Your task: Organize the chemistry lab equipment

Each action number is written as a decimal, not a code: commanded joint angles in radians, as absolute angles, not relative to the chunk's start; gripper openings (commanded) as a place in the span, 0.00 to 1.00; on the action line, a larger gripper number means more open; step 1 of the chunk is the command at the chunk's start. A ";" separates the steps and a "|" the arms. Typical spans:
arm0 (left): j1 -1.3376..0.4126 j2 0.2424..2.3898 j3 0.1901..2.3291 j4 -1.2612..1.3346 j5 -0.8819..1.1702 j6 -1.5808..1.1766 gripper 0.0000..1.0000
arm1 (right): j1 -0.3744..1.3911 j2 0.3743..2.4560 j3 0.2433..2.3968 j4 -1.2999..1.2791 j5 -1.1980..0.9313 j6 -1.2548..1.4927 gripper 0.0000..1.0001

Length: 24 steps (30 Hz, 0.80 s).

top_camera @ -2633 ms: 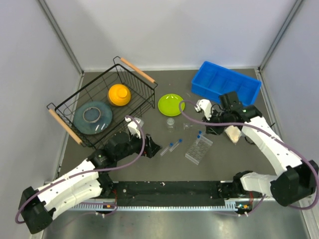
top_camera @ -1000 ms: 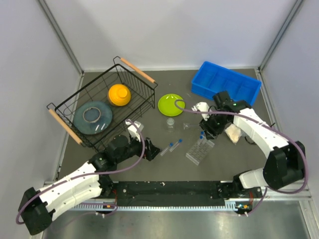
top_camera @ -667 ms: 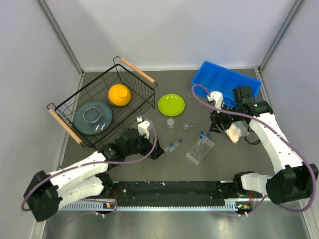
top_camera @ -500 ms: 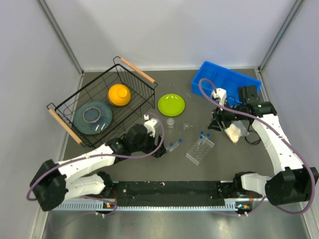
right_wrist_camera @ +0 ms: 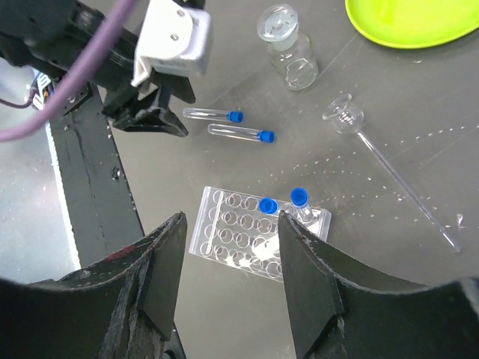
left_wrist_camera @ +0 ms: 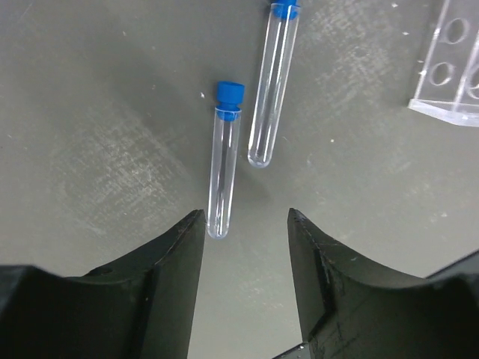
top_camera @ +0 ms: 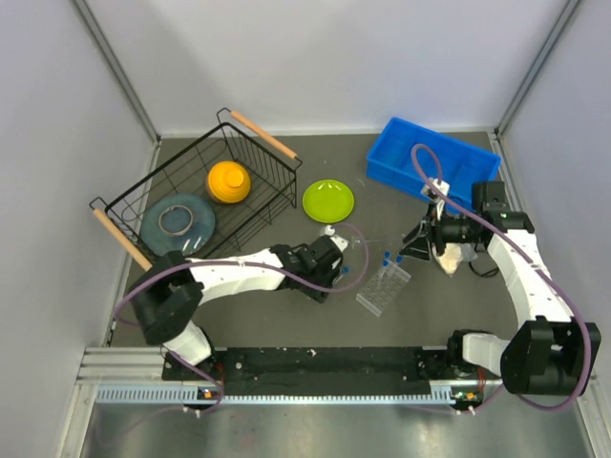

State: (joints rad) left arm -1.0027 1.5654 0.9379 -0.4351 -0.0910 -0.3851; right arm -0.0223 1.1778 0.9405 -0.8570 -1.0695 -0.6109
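At table (top_camera: 439, 310) centre: rack (right_wrist_camera: 258, 238) partly loaded, two tubes (right_wrist_camera: 241, 135) loose.
Over the rack hangs the right gripper (right_wrist_camera: 230, 217), jaws apart, empty, likely awaiting a tube; the left gripper (left_wrist_camera: 243, 217), jaws parted and empty, sits at the nearer loose tube (left_wrist_camera: 224, 161), seemingly to pinch it; its twin (left_wrist_camera: 271, 82) lies just beside.

Clear plastic on matt grey
Glossy transparent tubes (left_wrist_camera: 224, 161) and a clear plastic rack (right_wrist_camera: 247, 239) are seen on a scuffed, matt grey table (left_wrist_camera: 97, 134).

White arm links (top_camera: 520, 277), black joints (top_camera: 549, 355), purple cables (right_wrist_camera: 78, 71), black pincer fingers (left_wrist_camera: 150, 299).
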 commanded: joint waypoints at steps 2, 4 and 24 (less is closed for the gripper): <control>-1.023 1.649 1.032 -0.545 -0.184 -0.370 0.50 | -0.054 1.149 0.937 -0.816 -1.175 -0.649 0.52; -1.029 1.664 1.048 -0.551 -0.187 -0.370 0.47 | -0.055 1.149 0.937 -0.816 -1.178 -0.650 0.53; -1.031 1.746 1.043 -0.584 -0.233 -0.408 0.32 | -0.054 1.115 0.920 -0.819 -1.175 -0.660 0.53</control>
